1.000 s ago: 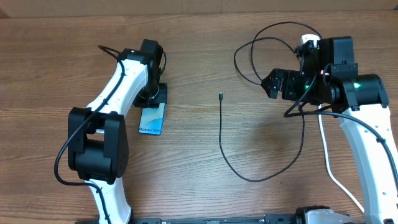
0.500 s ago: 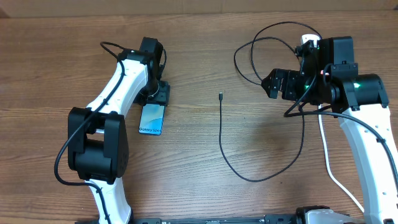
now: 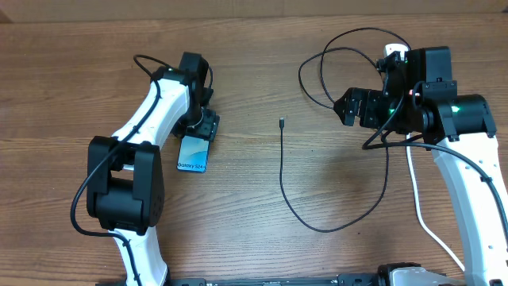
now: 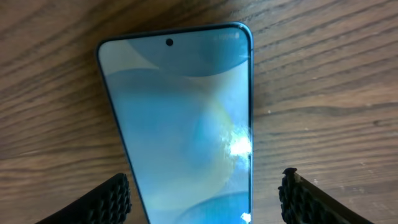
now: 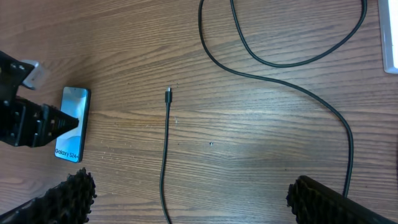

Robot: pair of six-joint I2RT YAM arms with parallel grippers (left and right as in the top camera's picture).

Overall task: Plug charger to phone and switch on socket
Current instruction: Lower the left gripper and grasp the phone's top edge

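Observation:
The phone [image 3: 194,152] lies flat on the wood, light-blue screen up. My left gripper [image 3: 203,128] stands open over its far short end. In the left wrist view the phone [image 4: 186,118] runs between the fingers [image 4: 107,200] with a gap of table showing on each side. The charger's connector tip [image 3: 282,121] lies loose mid-table, and its black cable [image 3: 283,187] loops down and back toward the right arm. My right gripper [image 3: 349,107] hangs wide open above the table, holding nothing. The socket [image 3: 390,52] is mostly hidden behind the right arm; only a white edge [image 5: 390,37] shows.
A thick white cord [image 3: 429,230] runs down the right side under the right arm. More loops of black cable [image 3: 317,67] lie at the back right. Bare wood separates the phone [image 5: 71,121] and the connector tip [image 5: 168,93].
My left gripper has opened over the phone's far end, shifting slightly right. The phone stays flat on the table. The right arm has not moved.

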